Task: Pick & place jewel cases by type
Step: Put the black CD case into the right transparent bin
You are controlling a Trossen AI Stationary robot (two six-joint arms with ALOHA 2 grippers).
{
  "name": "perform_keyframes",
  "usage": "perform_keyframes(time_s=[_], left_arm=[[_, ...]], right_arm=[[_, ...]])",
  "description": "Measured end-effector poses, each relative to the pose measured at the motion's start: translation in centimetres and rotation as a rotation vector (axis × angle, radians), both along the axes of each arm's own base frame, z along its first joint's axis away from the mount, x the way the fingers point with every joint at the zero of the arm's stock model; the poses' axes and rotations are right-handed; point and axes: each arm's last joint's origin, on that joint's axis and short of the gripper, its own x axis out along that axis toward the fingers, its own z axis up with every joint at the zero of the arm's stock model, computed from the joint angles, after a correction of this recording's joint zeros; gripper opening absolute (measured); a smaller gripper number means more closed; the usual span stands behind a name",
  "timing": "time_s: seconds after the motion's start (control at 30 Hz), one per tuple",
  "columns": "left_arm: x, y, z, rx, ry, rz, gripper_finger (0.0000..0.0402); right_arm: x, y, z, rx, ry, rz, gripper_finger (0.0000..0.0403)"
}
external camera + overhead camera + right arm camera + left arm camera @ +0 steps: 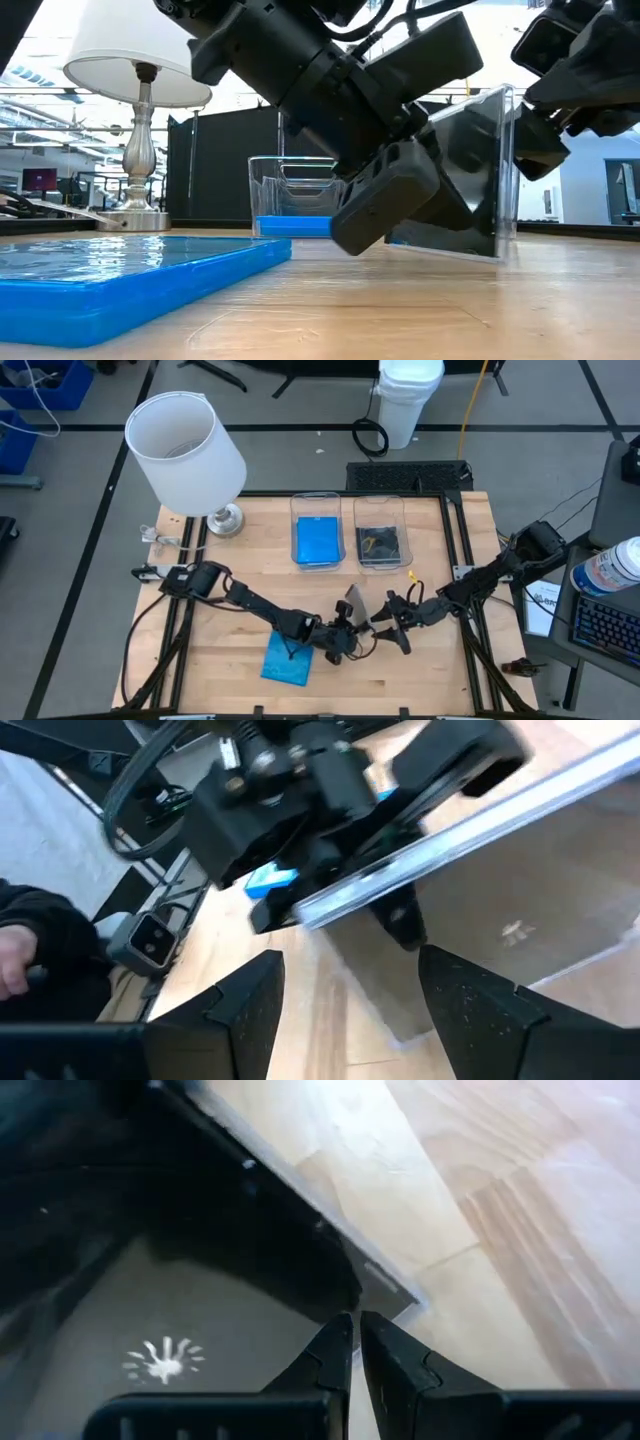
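A grey/clear jewel case with a dark insert [352, 600] [475, 170] stands nearly upright near the table's middle, its lower edge on the wood. My left gripper [343, 632] [355, 1335] reaches in from the left, shut, its tips at the case's edge. My right gripper [392, 622] [350, 990] is open just right of the case, and its fingers touch nothing. A blue jewel case [288, 660] [120, 275] lies flat near the near edge. Another blue case [318, 542] and a dark one [380, 543] lie in the two bins. My left gripper has its shut fingertips [340, 1345] on the case's edge near a corner [400, 1292], coming slantwise from the table's left. It pinches the case. The case leans tilted with its lower edge [450, 250] on the table.
Two clear bins [296, 520] [402, 510] stand side by side toward the far edge. A white-shaded lamp [185, 445] [140, 60] stands at the far left corner. A person's hand in a dark sleeve [15, 955] shows beyond the table. Bare wood lies to the right.
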Motion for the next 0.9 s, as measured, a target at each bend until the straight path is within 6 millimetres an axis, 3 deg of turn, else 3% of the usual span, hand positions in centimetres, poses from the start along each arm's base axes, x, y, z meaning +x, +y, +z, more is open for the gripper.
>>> perform_keyframes(time_s=[0.9], left_arm=[[1.2, 1.1, 1.2, -0.036, -0.141, 0.021, 0.0035]], right_arm=[[-0.4, 0.5, -0.1, -0.118, -0.023, -0.048, 0.0222]])
